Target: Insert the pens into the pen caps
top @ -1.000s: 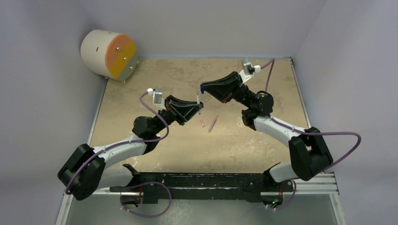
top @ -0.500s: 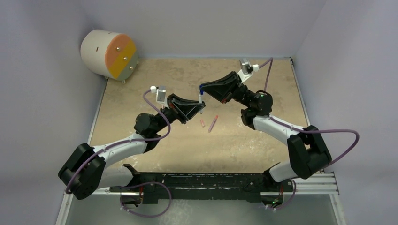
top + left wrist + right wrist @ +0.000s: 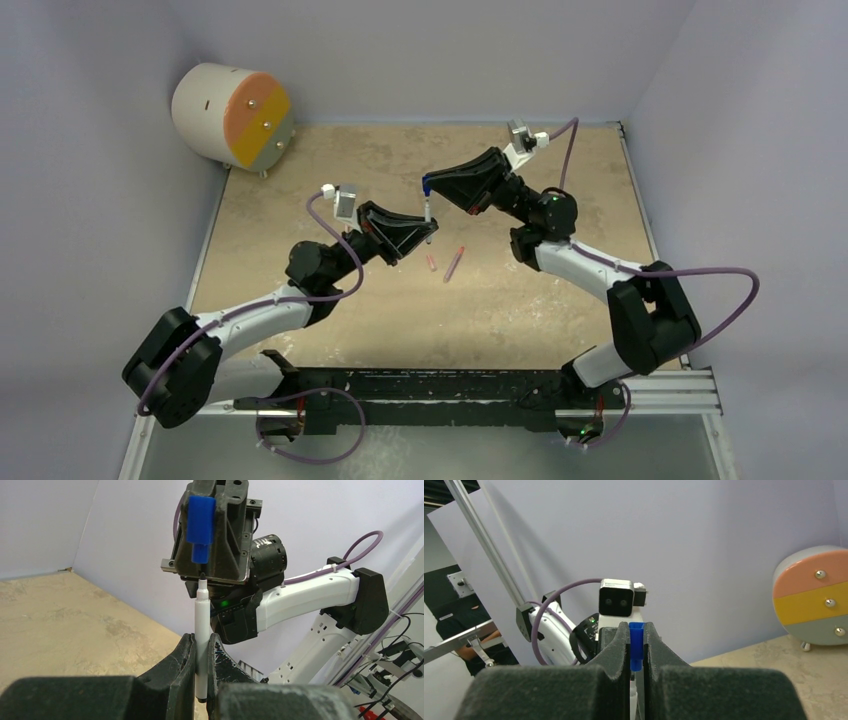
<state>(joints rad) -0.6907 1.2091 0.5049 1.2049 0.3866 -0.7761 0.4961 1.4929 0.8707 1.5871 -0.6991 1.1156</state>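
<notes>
White plastic pen (image 3: 202, 617) with a dark tip stands upright, tip uppermost, at the centre of the left wrist view. The left gripper (image 3: 202, 647) is clamped on the lower part of its barrel, and the pen's bottom end shows below the fingers. Directly above it is the dark blue pen cap (image 3: 201, 527), a short stepped tube with its narrower end pointing down. It is pinched in the right gripper (image 3: 212, 535), whose jaws are closed against its sides. The pen tip sits just below the cap's lower end, in line with it. It is not inside the cap, and whether the two touch cannot be told.

In the right wrist view the cap (image 3: 636, 647) appears as a blue strip squeezed between the two dark fingers (image 3: 616, 647).

In the overhead view the two grippers meet above the middle of the beige table (image 3: 300, 200). The blue cap (image 3: 426, 184) is directly above the white pen (image 3: 427, 212).

Two items lie flat on the table just below and to the right of that meeting point. One is a short pinkish-red cap (image 3: 431, 264), and beside it, apart from it, is a longer orange-red pen (image 3: 455, 262). Nothing is seen in that cap at this size.

A cream drum (image 3: 232, 113) with an orange and yellow face stands at the upper left of the frame.
</notes>
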